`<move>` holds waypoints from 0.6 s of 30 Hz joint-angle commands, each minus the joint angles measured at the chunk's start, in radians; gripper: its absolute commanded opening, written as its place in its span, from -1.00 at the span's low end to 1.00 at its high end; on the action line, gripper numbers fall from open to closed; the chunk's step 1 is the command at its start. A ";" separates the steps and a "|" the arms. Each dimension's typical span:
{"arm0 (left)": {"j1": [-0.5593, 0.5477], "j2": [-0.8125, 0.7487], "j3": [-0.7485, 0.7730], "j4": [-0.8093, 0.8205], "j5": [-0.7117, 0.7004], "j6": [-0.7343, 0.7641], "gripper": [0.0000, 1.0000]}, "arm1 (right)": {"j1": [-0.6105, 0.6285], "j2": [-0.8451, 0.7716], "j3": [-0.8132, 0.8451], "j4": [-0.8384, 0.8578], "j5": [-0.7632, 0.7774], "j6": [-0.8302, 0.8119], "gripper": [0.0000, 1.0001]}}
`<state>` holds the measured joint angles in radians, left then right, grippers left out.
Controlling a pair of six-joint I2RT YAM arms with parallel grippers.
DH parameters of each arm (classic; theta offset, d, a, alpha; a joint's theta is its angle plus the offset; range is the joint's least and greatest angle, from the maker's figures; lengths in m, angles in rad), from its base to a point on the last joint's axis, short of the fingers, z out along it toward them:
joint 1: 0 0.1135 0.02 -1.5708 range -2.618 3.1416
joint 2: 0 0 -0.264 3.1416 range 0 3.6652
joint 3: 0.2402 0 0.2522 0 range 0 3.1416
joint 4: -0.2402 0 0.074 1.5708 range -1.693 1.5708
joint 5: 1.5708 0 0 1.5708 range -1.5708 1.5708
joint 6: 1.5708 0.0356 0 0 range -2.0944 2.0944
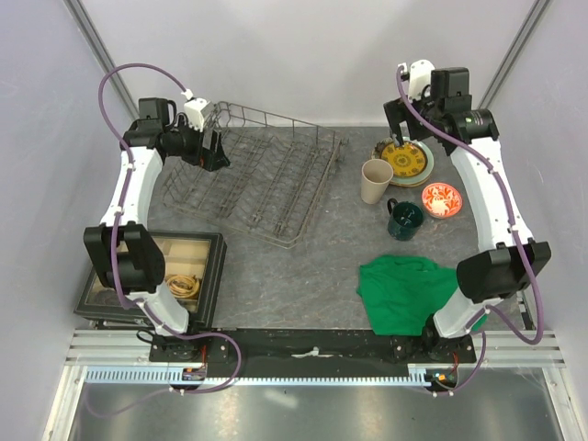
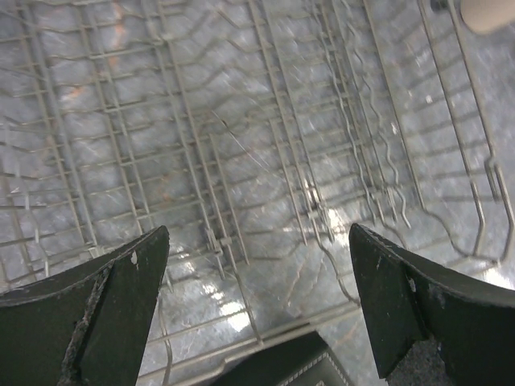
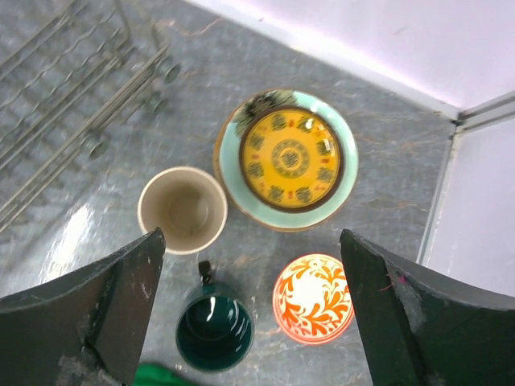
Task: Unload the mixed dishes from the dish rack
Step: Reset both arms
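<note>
The grey wire dish rack (image 1: 257, 179) stands at the back left with no dishes in it; the left wrist view shows its bare wires (image 2: 241, 161). My left gripper (image 1: 213, 152) hangs open and empty over its far left end (image 2: 257, 297). My right gripper (image 1: 398, 130) is open and empty above the dishes on the table (image 3: 251, 305). The yellow-patterned plate (image 3: 290, 158) lies on the mint-green plate (image 3: 241, 193), with a cream rim (image 3: 218, 157) showing under it. The beige cup (image 3: 182, 211), dark green mug (image 3: 214, 331) and red-and-white bowl (image 3: 314, 297) stand beside the stack.
A green cloth (image 1: 404, 294) lies at the front right. A black-framed compartment tray (image 1: 217, 266) sits at the front left. Walls close the back and sides. The rack's right edge (image 3: 72, 121) lies left of the cup.
</note>
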<state>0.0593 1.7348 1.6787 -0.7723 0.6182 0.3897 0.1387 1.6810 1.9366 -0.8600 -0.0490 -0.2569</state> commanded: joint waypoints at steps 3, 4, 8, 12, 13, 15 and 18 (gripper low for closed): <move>-0.003 -0.076 -0.086 0.238 -0.115 -0.164 0.99 | -0.024 -0.108 -0.138 0.257 0.103 0.094 0.96; -0.003 -0.104 -0.127 0.270 -0.136 -0.172 0.99 | -0.031 -0.125 -0.166 0.289 0.109 0.106 0.96; -0.001 -0.174 -0.240 0.438 -0.219 -0.238 0.99 | -0.062 -0.205 -0.313 0.456 0.130 0.175 0.96; -0.003 -0.244 -0.327 0.563 -0.235 -0.244 0.99 | -0.090 -0.286 -0.456 0.626 0.124 0.226 0.96; -0.001 -0.260 -0.356 0.609 -0.239 -0.247 0.99 | -0.088 -0.297 -0.479 0.650 0.124 0.225 0.96; -0.003 -0.305 -0.387 0.648 -0.245 -0.253 0.99 | -0.088 -0.317 -0.519 0.693 0.129 0.223 0.96; -0.003 -0.349 -0.425 0.709 -0.268 -0.273 0.99 | -0.088 -0.331 -0.548 0.717 0.156 0.219 0.96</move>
<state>0.0593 1.4723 1.2842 -0.2409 0.3935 0.1722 0.0483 1.3956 1.4261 -0.2951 0.0692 -0.0643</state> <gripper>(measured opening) 0.993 0.982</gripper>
